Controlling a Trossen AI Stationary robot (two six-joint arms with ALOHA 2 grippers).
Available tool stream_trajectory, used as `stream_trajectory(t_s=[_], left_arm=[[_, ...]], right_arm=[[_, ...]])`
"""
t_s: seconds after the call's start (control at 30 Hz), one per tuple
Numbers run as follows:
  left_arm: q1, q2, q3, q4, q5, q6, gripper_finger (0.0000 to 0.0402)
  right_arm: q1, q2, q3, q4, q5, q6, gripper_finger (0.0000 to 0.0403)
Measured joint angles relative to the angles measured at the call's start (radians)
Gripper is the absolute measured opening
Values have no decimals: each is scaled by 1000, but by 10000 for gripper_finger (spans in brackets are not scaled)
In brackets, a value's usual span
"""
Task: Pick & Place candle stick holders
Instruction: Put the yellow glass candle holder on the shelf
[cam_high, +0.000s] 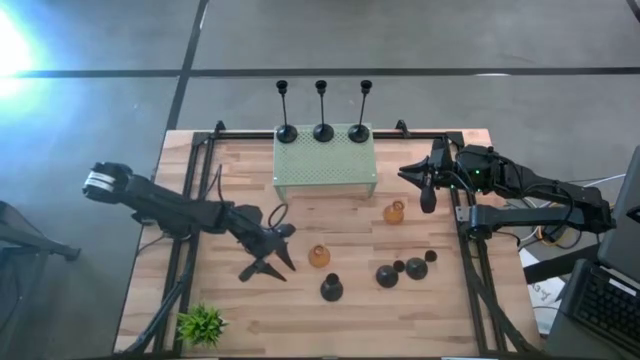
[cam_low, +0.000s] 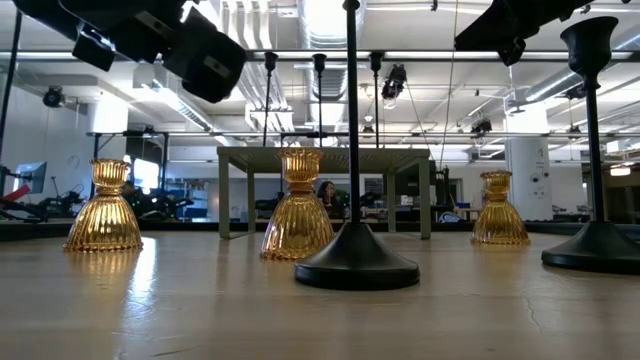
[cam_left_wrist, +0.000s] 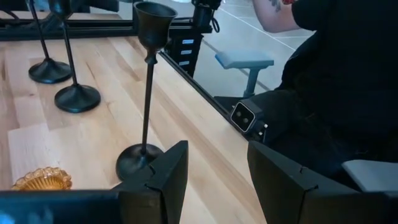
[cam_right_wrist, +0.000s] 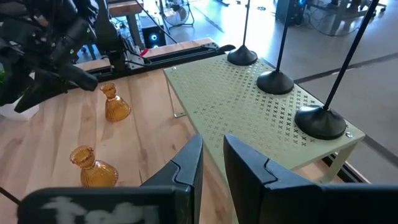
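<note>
The amber holder (cam_high: 319, 256) nearest the left gripper (cam_high: 268, 266) stands upright on the table (cam_high: 230, 310), just beside its fingers, which are partly open and hold nothing. A good grab would centre the jaws on the narrow neck, descend straight, then close gently, since glass may slip. Further out are a second amber holder (cam_high: 394, 211), the black candlesticks (cam_high: 331, 288) and three tall stems (cam_high: 323, 131) on the green stand (cam_high: 325, 175). The right gripper (cam_high: 425, 190) waits by the stand, slightly parted, empty.

Both arms are matte black with angular jointed links, the left arm (cam_high: 165, 205) carrying a white band near its base, the right arm (cam_high: 520, 185) a small green light and loose cables.
</note>
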Motion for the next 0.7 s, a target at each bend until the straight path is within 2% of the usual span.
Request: stream_trajectory(t_s=[0.3, 0.5, 0.7], left_arm=[[1, 3, 18, 1, 0, 22, 170], [8, -93, 11, -64, -24, 38, 170], [8, -234, 9, -243, -195, 97, 170]], right_arm=[[0, -2, 0, -6, -6, 4, 56], [12, -33, 0, -131, -68, 32, 56], [80, -68, 0, -198, -68, 79, 52]])
